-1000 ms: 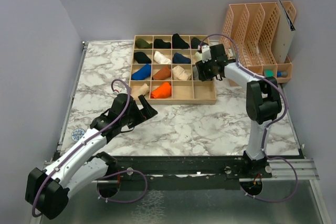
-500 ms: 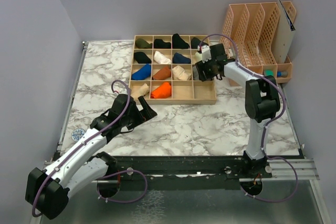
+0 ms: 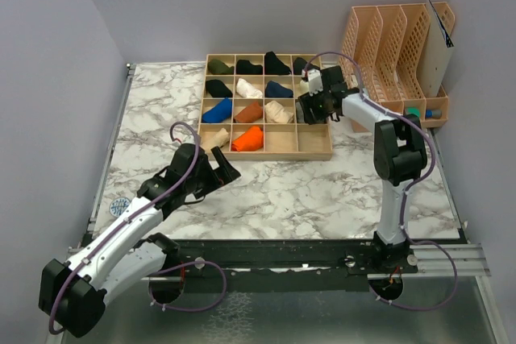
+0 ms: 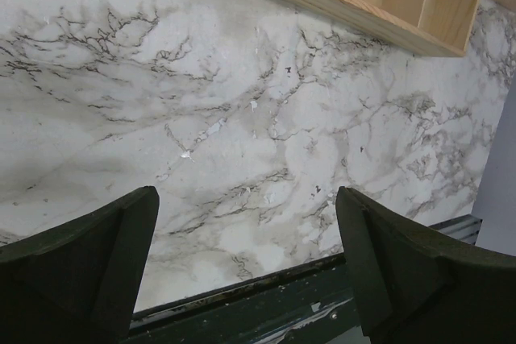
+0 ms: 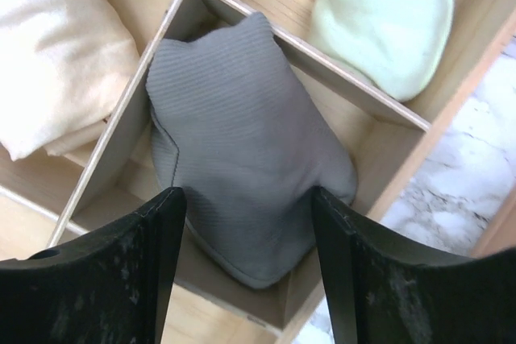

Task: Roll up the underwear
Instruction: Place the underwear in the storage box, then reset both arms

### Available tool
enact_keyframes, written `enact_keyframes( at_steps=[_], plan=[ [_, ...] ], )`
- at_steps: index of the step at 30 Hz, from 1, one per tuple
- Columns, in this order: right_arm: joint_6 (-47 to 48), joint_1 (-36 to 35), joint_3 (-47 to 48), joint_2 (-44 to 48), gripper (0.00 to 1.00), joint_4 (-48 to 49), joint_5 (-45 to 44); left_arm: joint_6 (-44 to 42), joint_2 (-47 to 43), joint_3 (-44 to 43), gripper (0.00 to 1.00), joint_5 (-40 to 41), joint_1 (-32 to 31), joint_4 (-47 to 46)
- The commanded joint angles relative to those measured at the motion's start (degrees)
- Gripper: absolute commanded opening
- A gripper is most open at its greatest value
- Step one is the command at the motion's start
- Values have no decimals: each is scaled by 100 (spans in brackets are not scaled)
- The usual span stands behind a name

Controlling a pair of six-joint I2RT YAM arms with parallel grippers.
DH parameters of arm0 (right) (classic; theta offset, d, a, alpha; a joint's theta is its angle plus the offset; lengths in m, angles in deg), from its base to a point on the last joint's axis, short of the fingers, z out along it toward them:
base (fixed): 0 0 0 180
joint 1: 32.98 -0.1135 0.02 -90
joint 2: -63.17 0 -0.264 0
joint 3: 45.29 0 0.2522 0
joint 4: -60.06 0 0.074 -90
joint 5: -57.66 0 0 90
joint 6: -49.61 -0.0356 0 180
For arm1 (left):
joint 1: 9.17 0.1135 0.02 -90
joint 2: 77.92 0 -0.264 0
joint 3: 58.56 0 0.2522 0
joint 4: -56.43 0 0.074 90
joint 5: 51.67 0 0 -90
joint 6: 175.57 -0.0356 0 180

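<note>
Grey underwear (image 5: 242, 142), rolled into a plump bundle, sits in a right-column compartment of the wooden tray (image 5: 137, 102). My right gripper (image 5: 246, 195) straddles it, one finger to each side, but the jaws are opening and not gripping it. From above, the right gripper (image 3: 310, 106) hangs over the tray (image 3: 274, 156). A pale beige underwear roll (image 3: 213, 140) lies in the tray's near-left compartment. Just in front of it my left gripper (image 3: 228, 168) stands wide open. The left wrist view shows the left gripper (image 4: 246, 199) empty above bare marble.
Other compartments hold several rolled garments, among them a cream one (image 5: 56, 46) and a pale green one (image 5: 387, 22) beside the grey roll. Peach file organizers (image 3: 395, 46) stand at the back right. Grey walls close in the table's sides.
The right gripper has edged slightly left and back over the tray, and its fingers stand a little wider. The left arm has barely moved.
</note>
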Motion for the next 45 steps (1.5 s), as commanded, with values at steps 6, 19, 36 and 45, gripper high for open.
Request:
enact_keyframes(
  at_steps=[6,19,36,45],
  plan=[
    [-116,50,283,1390,97,-214,-361,-587,243,-886,99,614,44,362],
    [-2799,45,-2517,5095,100,1114,-629,-3267,1538,-4474,99,2512,48,1757],
    [-2460,50,-2006,5672,100,-1325,-1649,-3099,1300,-4257,99,2158,933,1811],
    [-2650,50,-2201,6154,100,-1127,-1094,-2644,739,-3833,99,1937,932,1968]
  ],
)
